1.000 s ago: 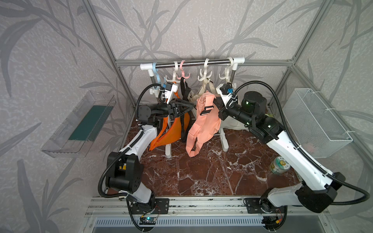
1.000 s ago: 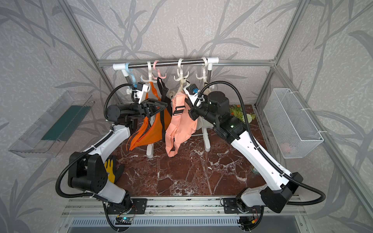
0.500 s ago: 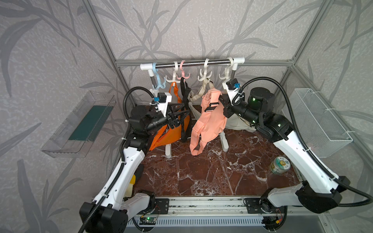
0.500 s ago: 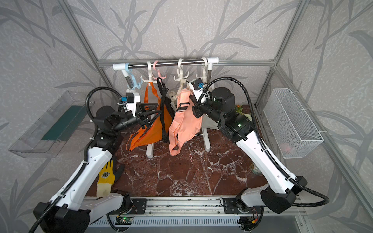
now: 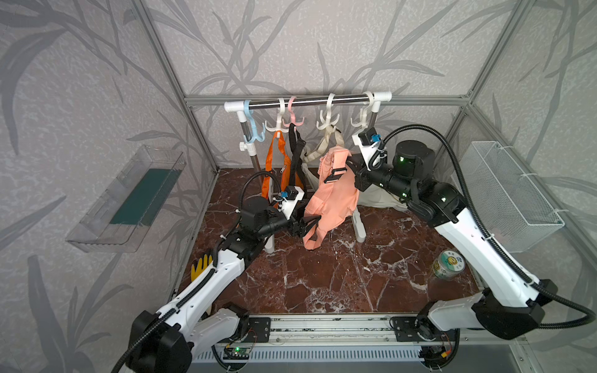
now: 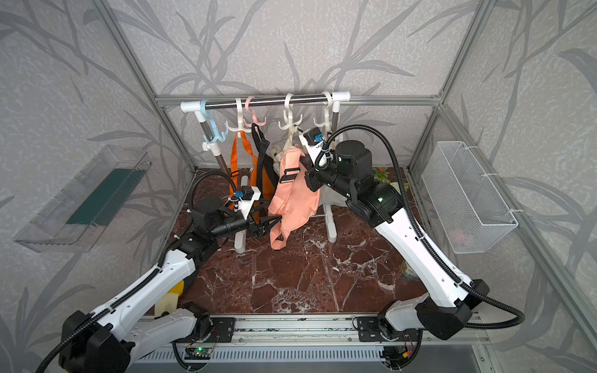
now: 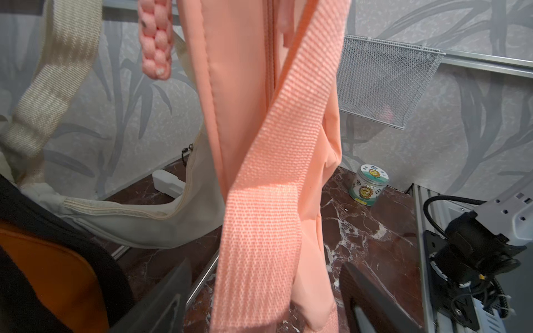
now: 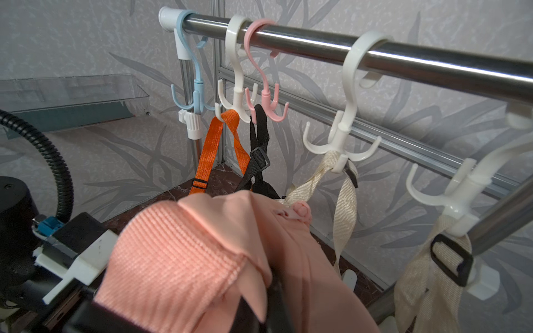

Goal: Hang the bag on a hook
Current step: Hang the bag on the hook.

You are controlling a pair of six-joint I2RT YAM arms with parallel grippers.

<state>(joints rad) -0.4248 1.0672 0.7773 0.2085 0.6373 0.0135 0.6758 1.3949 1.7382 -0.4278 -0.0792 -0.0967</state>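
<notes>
Beside the pink bag (image 5: pixel 334 193), orange bag (image 5: pixel 267 181) and black strap (image 5: pixel 292 145) occupy hooks (image 5: pixel 277 124).

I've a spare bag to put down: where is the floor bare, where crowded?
Bare: marble floor mid-front, between the yellow glove and the jar, ahead of the rack feet. Crowded: under the rail, around the salmon bag and hung bags.

Bare blue hook (image 8: pixel 198 92) beside 4 strap-laden hooks (image 8: pixel 343 131)

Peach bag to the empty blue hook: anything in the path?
Yes, along the rail: the orange strap and black strap hang between the peach bag, held in the right gripper, and the blue hook. An approach from the front looks clear.
</notes>
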